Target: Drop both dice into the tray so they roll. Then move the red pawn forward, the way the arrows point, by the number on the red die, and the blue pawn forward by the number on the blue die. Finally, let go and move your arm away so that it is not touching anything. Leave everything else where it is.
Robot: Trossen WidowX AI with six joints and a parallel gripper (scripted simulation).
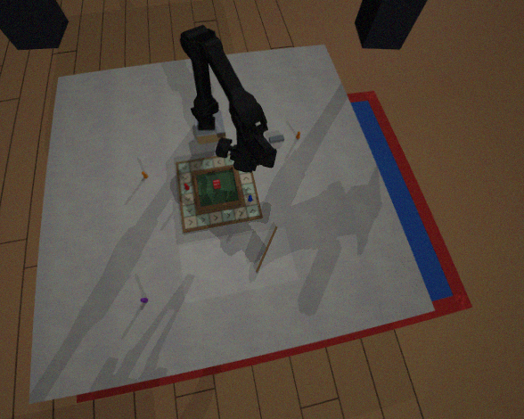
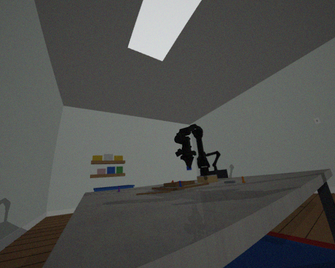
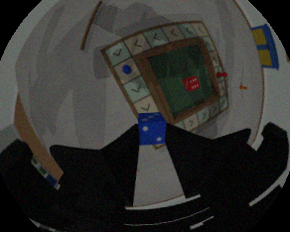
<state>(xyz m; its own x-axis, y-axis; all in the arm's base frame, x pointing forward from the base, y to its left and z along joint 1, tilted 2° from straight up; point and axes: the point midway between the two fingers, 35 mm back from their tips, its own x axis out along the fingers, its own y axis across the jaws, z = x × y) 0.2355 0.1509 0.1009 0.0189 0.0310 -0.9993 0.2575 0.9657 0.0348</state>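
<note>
My gripper (image 2: 188, 167) (image 3: 151, 127) is shut on the blue die (image 2: 188, 168) (image 3: 152, 131), held high above the table on the blue pawn's side of the board; the top view hides the fingertips behind the arm. The red die (image 1: 216, 184) (image 3: 191, 83) lies in the green-floored tray (image 1: 228, 194) (image 3: 169, 101); I cannot read its top number surely. The red pawn (image 1: 186, 185) (image 3: 221, 74) stands on the left column of the arrow board (image 1: 215, 217) (image 3: 136, 89). The blue pawn (image 1: 249, 198) (image 2: 180, 183) (image 3: 126, 69) stands on the right column.
Orange pieces (image 1: 144, 175) (image 1: 298, 135) stand left and right of the board. A purple piece (image 1: 143, 299) is at the front left. A thin wooden stick (image 1: 266, 249) (image 3: 89, 23) lies in front of the board. A grey block (image 1: 276, 136) and a wooden block (image 1: 209, 137) are behind it.
</note>
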